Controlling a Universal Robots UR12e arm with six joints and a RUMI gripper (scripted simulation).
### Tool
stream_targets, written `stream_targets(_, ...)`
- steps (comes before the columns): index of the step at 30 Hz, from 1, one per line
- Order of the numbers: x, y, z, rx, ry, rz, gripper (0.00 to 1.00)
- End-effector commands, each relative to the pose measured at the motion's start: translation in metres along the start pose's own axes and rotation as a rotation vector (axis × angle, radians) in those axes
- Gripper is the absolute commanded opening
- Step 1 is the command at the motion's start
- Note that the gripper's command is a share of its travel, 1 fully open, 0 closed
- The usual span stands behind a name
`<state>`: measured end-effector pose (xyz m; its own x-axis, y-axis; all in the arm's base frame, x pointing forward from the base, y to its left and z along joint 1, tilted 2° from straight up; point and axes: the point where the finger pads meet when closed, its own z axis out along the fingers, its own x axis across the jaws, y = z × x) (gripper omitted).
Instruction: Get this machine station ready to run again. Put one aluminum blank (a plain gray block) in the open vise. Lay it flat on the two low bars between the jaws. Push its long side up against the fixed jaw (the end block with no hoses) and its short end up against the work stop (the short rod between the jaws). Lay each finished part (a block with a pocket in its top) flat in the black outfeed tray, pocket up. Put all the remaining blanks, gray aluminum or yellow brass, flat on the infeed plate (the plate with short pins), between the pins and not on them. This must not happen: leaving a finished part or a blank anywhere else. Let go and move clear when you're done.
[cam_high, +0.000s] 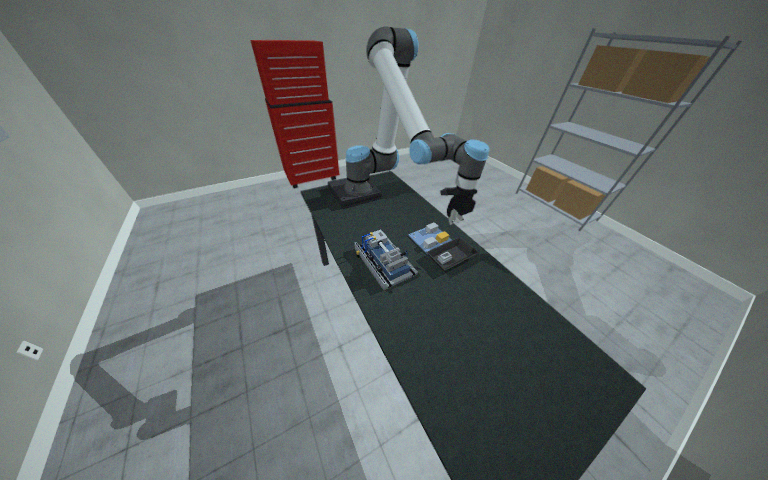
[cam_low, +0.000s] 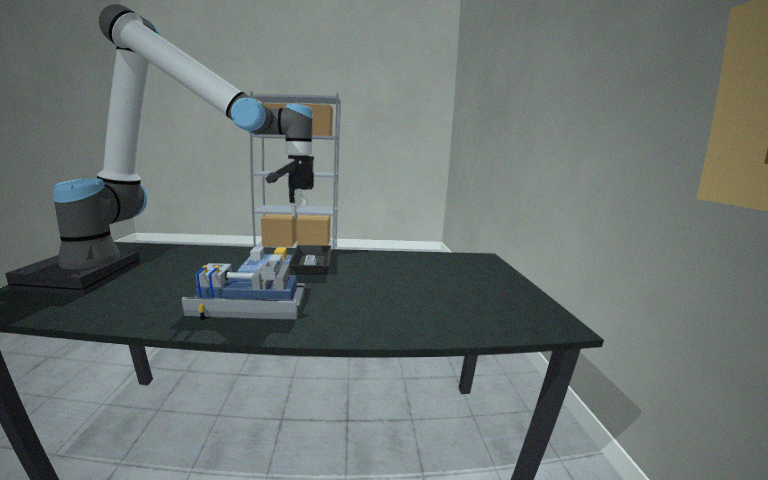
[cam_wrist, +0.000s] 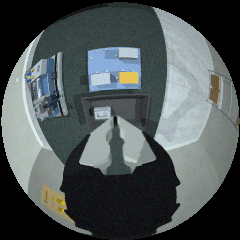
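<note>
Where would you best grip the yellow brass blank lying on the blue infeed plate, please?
Probably from straight above, fingers across the two long sides of the yellow brass blank: it lies flat on the blue infeed plate, with room showing around it. The gripper is shut and must open first.

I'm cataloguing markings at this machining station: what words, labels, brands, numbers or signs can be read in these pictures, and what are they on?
No readable text in any view.
Red drawer tool cabinet: plain drawer fronts, no lettering.
Brown cardboard boxes on the gray metal shelf rack: blank faces.
Blue and gray machine vise: no legible plate or brand.
Shut, empty black two-jaw gripper: no marking visible.
White wall outlet: two slots, no text.
</note>
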<state>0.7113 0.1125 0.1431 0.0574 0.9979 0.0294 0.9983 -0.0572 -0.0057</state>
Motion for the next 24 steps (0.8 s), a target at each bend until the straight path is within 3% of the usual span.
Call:
stream_targets(1,0.000,0.001,-0.001,-0.002,0.000,0.000,0.00)
stream_targets(24,0.000,0.001,0.012,-0.002,0.000,0.000,0.00)
